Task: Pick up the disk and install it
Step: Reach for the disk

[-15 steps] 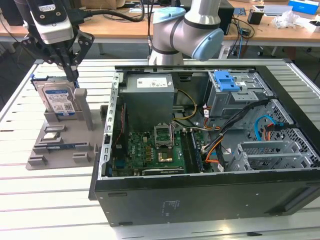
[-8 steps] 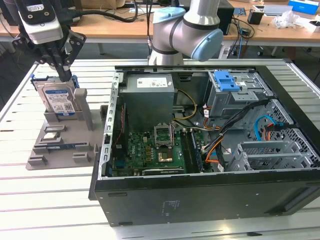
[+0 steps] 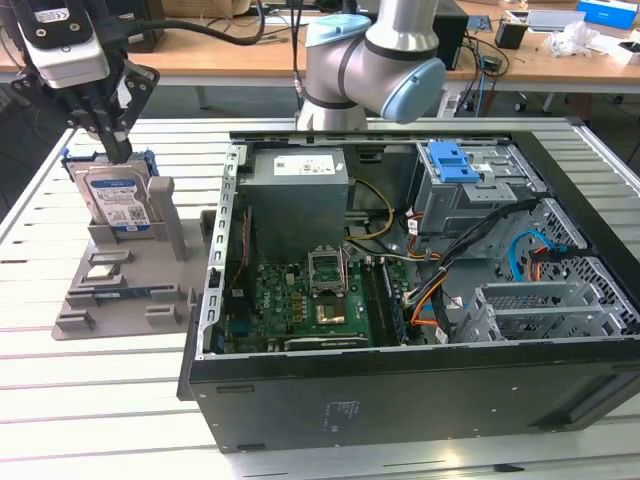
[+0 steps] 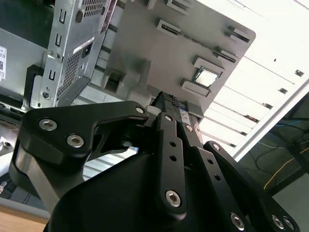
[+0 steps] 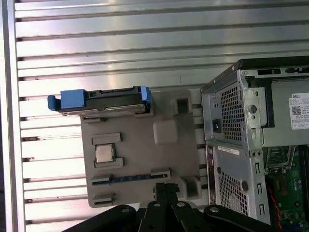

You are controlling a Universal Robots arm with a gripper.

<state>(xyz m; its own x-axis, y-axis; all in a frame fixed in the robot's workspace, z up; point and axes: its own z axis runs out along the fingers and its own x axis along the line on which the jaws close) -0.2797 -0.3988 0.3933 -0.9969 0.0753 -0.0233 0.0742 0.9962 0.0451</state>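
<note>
Exterior view: the disk (image 3: pixel 115 205), a silver hard drive in a blue plastic carrier with a white-and-blue label, stands upright in a grey plastic fixture (image 3: pixel 120 280) on the slatted metal desk (image 3: pixel 100 400). It is at nine o'clock of the open black computer case (image 3: pixel 400 400). The black gripper (image 3: pixel 120 150) hovers at the disk's twelve o'clock, fingers pressed together and empty.

First wrist view: the disk (image 5: pixel 101 99) shows edge-on, apart from the gripper (image 5: pixel 164 186).

Second wrist view: the gripper (image 4: pixel 169 101) is over the fixture (image 4: pixel 159 53).

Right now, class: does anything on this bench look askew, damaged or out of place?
Nothing stands out. The disk stands upright in its grey holder, and the open computer case lies flat on the slatted table.
</note>
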